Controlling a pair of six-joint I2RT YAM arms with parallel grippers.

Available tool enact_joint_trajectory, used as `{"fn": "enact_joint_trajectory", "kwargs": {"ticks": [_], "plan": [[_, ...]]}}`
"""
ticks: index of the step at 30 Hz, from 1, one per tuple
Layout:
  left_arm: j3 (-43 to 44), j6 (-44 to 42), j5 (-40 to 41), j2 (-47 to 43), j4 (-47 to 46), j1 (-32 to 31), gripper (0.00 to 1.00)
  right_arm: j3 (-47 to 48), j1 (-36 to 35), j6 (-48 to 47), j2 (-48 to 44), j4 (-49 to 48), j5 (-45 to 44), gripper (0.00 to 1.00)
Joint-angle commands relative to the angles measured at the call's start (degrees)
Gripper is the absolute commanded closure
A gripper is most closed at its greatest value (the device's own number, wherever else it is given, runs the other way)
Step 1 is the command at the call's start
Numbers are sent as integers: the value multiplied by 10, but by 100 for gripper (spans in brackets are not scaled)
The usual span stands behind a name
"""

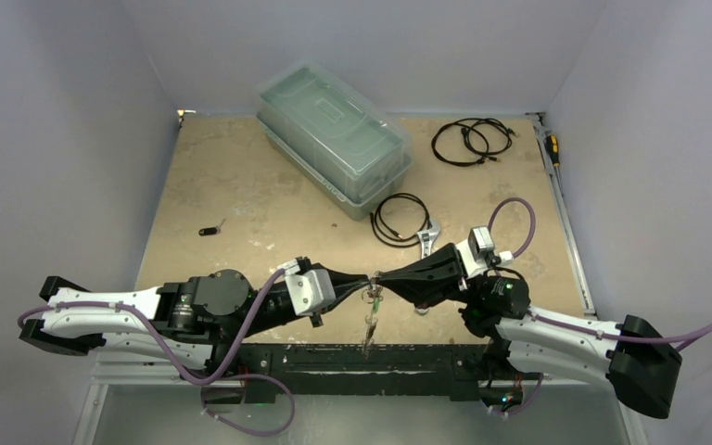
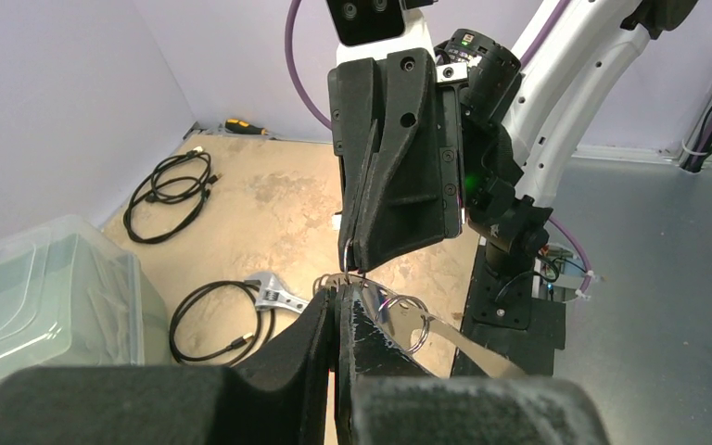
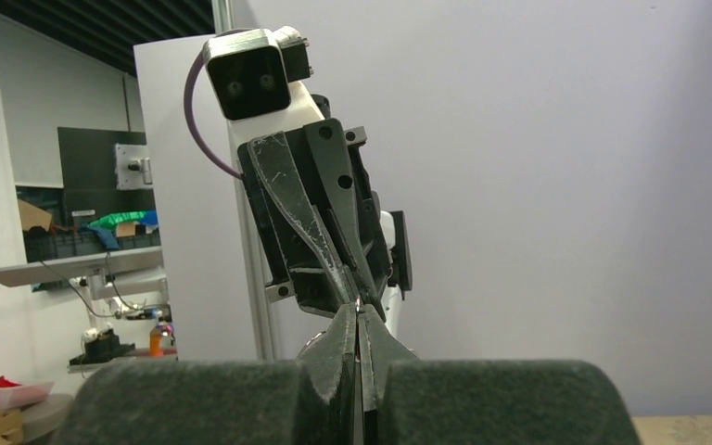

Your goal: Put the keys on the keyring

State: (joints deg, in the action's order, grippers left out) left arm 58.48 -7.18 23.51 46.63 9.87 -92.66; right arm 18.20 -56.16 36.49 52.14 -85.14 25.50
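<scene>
My left gripper [image 1: 367,277] and right gripper [image 1: 380,275] meet tip to tip above the table's near edge, both shut. In the left wrist view, the left fingertips [image 2: 338,295] pinch thin wire of the keyring [image 2: 412,321], a bunch of small linked silvery rings. The right gripper [image 2: 356,260] comes from above and is shut on another loop of that wire. A flat silver key [image 2: 482,345] [image 1: 370,326] hangs from the rings, its blade pointing away from the fingers. In the top view it dangles below the grippers. A small black-tagged key [image 1: 208,231] lies on the table at the left.
A clear lidded plastic bin [image 1: 334,139] stands at the back centre. A black coiled cable [image 1: 401,220] and an adjustable wrench [image 1: 429,239] lie just behind the grippers. A second cable [image 1: 471,141] and a screwdriver [image 1: 552,148] are at the back right.
</scene>
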Motion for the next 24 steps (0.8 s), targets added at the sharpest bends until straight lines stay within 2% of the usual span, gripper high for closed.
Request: {"fn": "enact_joint_trajectory", "kwargs": {"ticks": [1, 24], "plan": [[17, -12, -8, -2, -27, -1, 100, 0, 4, 9, -2, -39, 0, 100], [22, -2, -39, -7, -22, -1, 100, -6, 12, 4, -1, -40, -13, 100]]}}
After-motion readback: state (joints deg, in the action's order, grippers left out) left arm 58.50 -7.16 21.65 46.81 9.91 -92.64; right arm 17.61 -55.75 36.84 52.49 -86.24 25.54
